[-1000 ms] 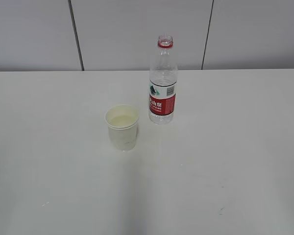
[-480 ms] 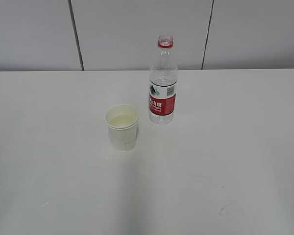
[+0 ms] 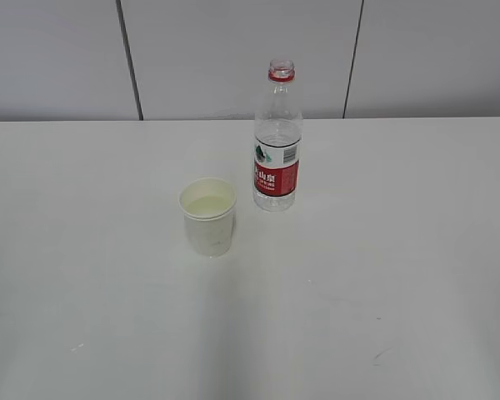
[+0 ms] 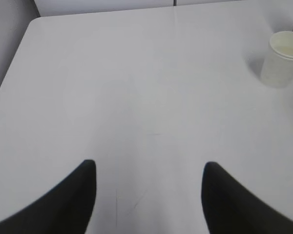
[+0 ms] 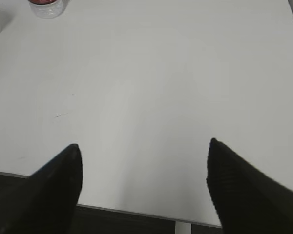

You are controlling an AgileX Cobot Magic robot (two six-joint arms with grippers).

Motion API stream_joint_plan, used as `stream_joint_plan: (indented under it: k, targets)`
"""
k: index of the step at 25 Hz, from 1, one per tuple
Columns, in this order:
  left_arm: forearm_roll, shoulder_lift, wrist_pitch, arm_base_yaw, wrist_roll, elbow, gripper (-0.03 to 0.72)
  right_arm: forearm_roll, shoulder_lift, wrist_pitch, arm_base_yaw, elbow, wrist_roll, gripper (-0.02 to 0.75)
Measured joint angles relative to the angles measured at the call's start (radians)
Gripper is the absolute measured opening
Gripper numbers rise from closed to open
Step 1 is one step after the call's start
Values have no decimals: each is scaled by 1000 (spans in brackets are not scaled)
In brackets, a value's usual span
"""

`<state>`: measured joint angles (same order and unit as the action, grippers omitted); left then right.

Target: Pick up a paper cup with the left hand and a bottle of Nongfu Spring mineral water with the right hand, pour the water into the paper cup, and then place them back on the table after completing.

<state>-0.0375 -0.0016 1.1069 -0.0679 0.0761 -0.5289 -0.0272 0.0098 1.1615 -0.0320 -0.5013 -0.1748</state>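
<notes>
The left claw (image 4: pixel 147 195) hangs part open over bare counter (image 4: pixel 136 97), its two dark fingers (image 4: pixel 73 200) at the bottom of the left wrist view with nothing between them. From there the paper cup (image 4: pixel 282 59) stands upright far off toward the upper right corner of that view, and a sliver of the bottle's red label shows just behind it at the edge.

The right claw (image 5: pixel 141 187) is spread wide and pinches nothing; its fingers (image 5: pixel 53 190) hover over the near edge of the counter, where the white top gives way to dark floor. In the right wrist view the base of the bottle (image 5: pixel 47 7) sits at the top left corner, well apart from the claw, and the side of the cup just shows at the left edge beside it.

In the exterior view neither arm shows. The cup (image 3: pixel 207 217) stands near the middle of the counter (image 3: pixel 383 275), with only its pale inside visible. The bottle (image 3: pixel 276 137) stands upright just behind and to the right of the cup, close but not touching. Its cap is off, its neck ring is red, and the water (image 3: pixel 277 133) level sits just above the label. A grey panelled wall (image 3: pixel 233 50) runs behind the counter.
</notes>
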Motion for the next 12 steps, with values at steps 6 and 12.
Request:
stream_joint_plan:
  k: [6,12]
  targets:
    - [0,0,0,23,0,0,426,2,0,-4,111,0,2,587]
    - [1,0,0,23,-11,0,426,4,0,-4,150,0,11,587]
